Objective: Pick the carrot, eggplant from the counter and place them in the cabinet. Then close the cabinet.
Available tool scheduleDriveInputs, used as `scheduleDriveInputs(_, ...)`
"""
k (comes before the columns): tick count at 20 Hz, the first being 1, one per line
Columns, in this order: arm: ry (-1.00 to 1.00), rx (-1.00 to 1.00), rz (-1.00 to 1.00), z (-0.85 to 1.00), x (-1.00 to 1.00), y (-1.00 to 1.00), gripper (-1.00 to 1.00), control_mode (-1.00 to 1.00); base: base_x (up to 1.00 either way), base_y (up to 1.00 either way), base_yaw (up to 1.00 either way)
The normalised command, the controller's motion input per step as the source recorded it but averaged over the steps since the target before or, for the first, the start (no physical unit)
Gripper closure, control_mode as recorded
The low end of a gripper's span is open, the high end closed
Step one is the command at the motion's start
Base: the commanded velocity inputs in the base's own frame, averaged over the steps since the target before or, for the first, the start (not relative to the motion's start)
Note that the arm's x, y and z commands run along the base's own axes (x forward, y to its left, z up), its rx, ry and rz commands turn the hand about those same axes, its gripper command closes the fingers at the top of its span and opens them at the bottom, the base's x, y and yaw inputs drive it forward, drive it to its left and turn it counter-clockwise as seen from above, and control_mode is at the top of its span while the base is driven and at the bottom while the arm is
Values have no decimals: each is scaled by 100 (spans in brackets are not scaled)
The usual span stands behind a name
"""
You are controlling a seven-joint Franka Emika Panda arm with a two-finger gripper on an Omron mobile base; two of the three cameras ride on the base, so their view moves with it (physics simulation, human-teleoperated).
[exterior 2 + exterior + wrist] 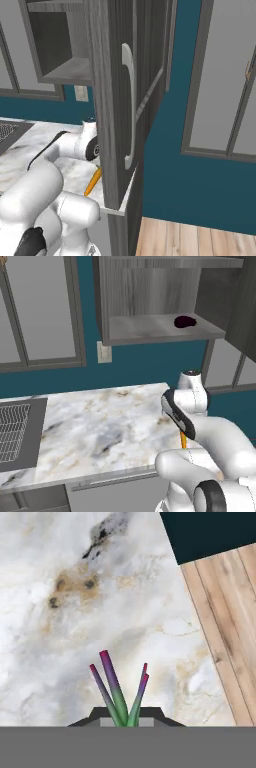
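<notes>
My gripper (125, 721) is shut on the carrot, whose green and purple leaves (120, 694) stick out between the finger tips above the marble counter (75, 612). The carrot's orange body shows as a sliver (183, 441) behind my arm, and again beside the open door (93, 181). The dark purple eggplant (185, 321) lies on the grey shelf (150, 328) of the open cabinet, toward its right. The cabinet door (115, 100) stands open with its bar handle (130, 105) facing the right base view, just right of my hand.
A dark ridged sink area (15, 431) lies at the counter's left end. Framed windows are set in the wall left of the open cabinet. A wall outlet (104, 352) sits below the shelf. Wooden floor (225, 612) begins past the counter's right edge.
</notes>
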Motion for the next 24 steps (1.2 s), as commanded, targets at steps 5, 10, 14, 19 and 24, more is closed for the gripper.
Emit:
scheduleDriveInputs(5,0,-28,8,100,0,50,100,-100,0,0,0)
scheduleDriveInputs(10,0,-36,17,100,0,25,100,-100,0,0,0)
scheduleDriveInputs(14,-3,-41,21,100,0,10,100,-100,0,0,0)
scheduleDriveInputs(19,-7,-41,33,100,0,7,100,-100,0,0,0)
scheduleDriveInputs(24,-3,-42,45,100,0,13,100,-100,0,0,0)
